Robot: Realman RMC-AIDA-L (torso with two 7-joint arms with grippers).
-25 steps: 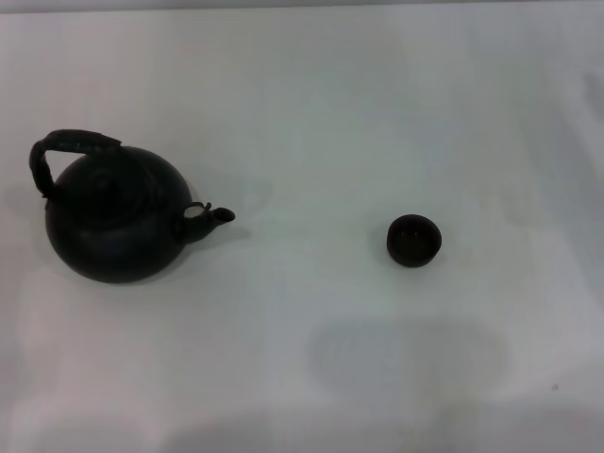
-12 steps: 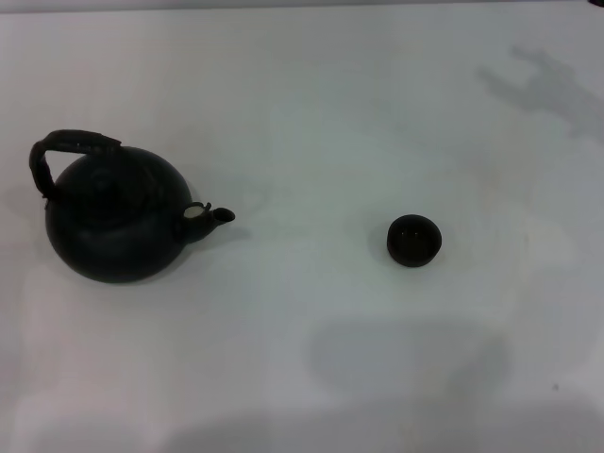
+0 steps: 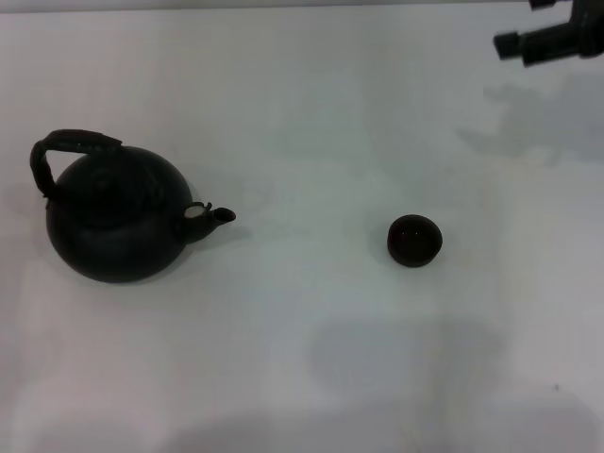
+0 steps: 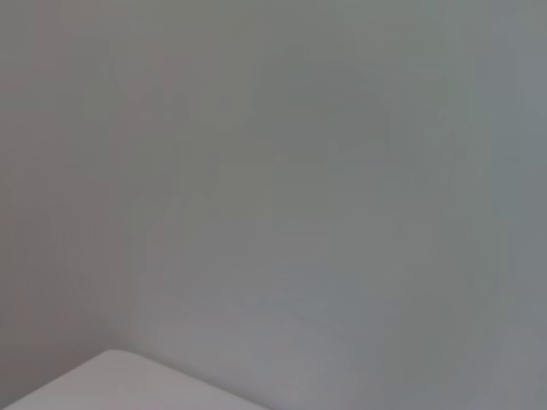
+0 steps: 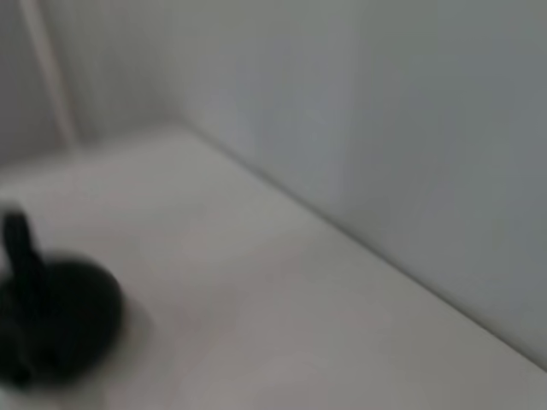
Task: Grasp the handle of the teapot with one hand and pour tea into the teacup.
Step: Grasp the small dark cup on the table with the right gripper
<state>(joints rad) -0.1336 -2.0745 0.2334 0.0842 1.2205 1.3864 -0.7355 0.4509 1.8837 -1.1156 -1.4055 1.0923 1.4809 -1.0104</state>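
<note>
The black round teapot (image 3: 115, 215) stands upright at the left of the white table (image 3: 302, 113), its short spout (image 3: 215, 217) pointing right toward the teacup. Its rough arched handle (image 3: 68, 146) loops over the top, tilted toward the far left. The tiny dark teacup (image 3: 414, 240) sits right of centre, well apart from the teapot. My right gripper (image 3: 538, 38) reaches in at the far right corner, high above the table and far from both. The right wrist view shows the teapot (image 5: 60, 320) blurred, with its handle (image 5: 21, 248) standing up. My left gripper is out of view.
The right arm casts a grey shadow (image 3: 543, 118) on the far right of the table. A pale wall (image 5: 385, 128) runs along the table's far edge. The left wrist view shows only wall and a table corner (image 4: 111, 384).
My right gripper has come into the head view at the far right corner, and its shadow has grown and shifted on the table. Teapot and teacup have not moved.
</note>
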